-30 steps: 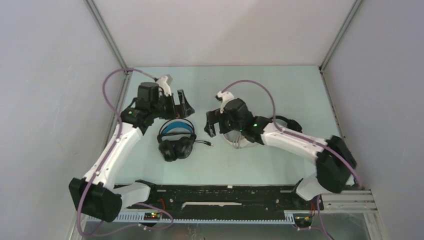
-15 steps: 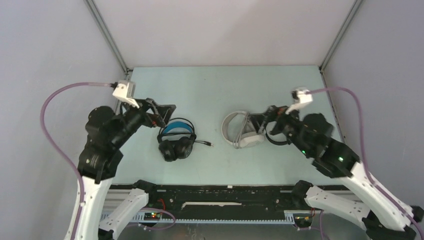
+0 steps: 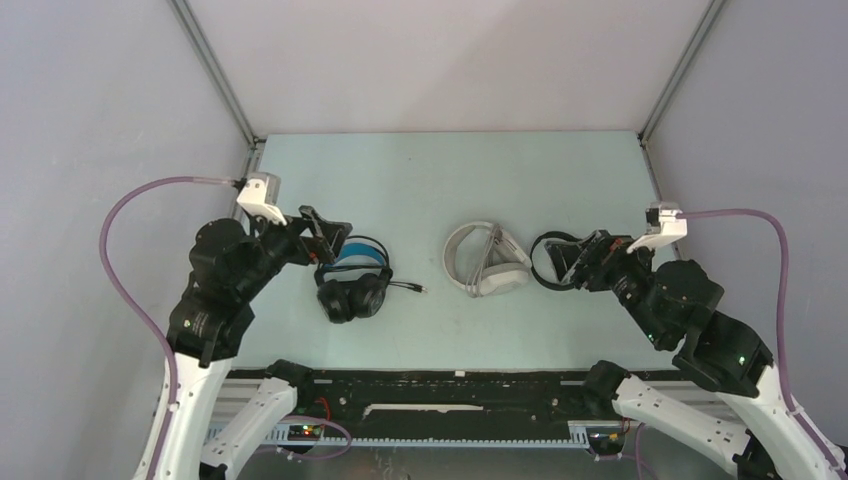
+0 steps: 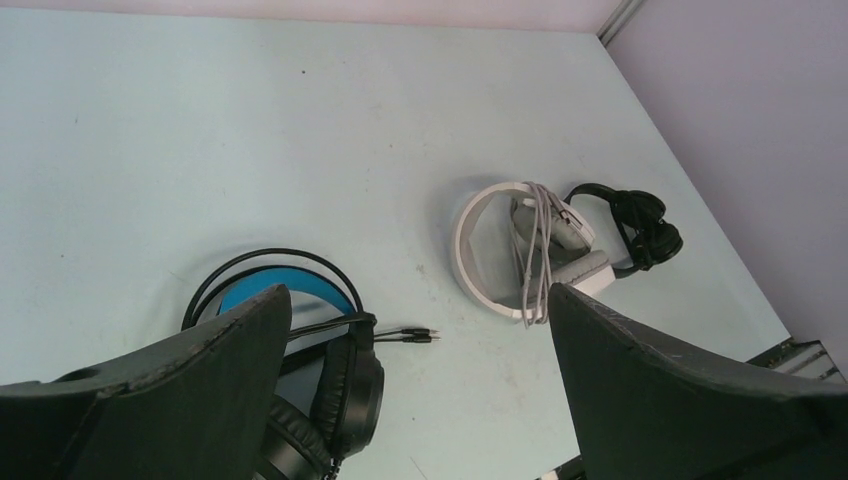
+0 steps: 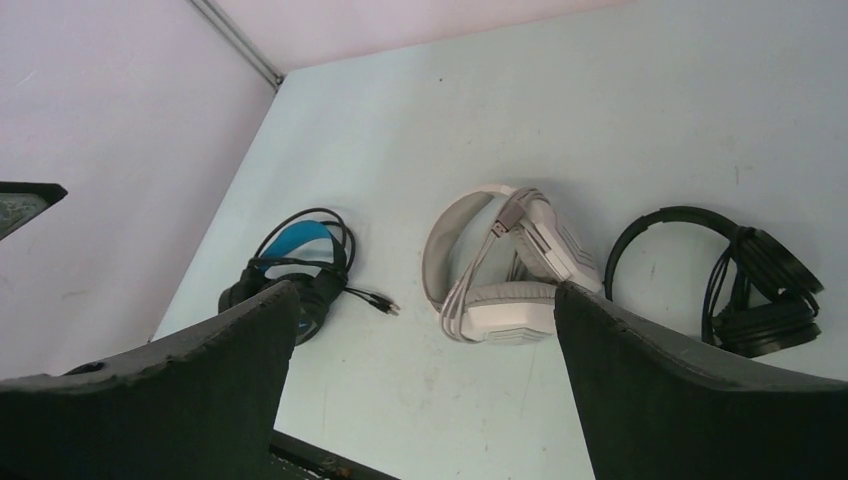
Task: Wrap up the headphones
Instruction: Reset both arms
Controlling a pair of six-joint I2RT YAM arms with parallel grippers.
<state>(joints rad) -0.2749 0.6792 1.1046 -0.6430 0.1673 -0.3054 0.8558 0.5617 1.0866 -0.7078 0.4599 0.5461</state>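
Observation:
Three headphones lie in a row on the pale green table. The black pair with the blue headband [image 3: 352, 280] [image 4: 300, 330] [image 5: 295, 265] is on the left, its cable looped round it and two plugs [image 4: 415, 335] sticking out. In the middle the white-grey pair [image 3: 487, 262] [image 4: 520, 250] [image 5: 510, 270] has its cable wound across the band. The small all-black pair [image 3: 555, 262] [image 4: 635, 225] [image 5: 760, 290] is on the right. My left gripper [image 3: 325, 232] [image 4: 415, 295] hovers open above the blue pair. Raised above the black pair, my right gripper [image 3: 590, 258] [image 5: 425, 290] is open and holds nothing.
Grey enclosure walls close in the left, right and back sides. A black rail [image 3: 450, 385] with the arm bases runs along the near edge. Purple cables arc from both wrists.
Both arms have drawn back from the middle and lifted, the left toward the near left, the right off the white-grey pair toward the near right. The headphones have not moved.

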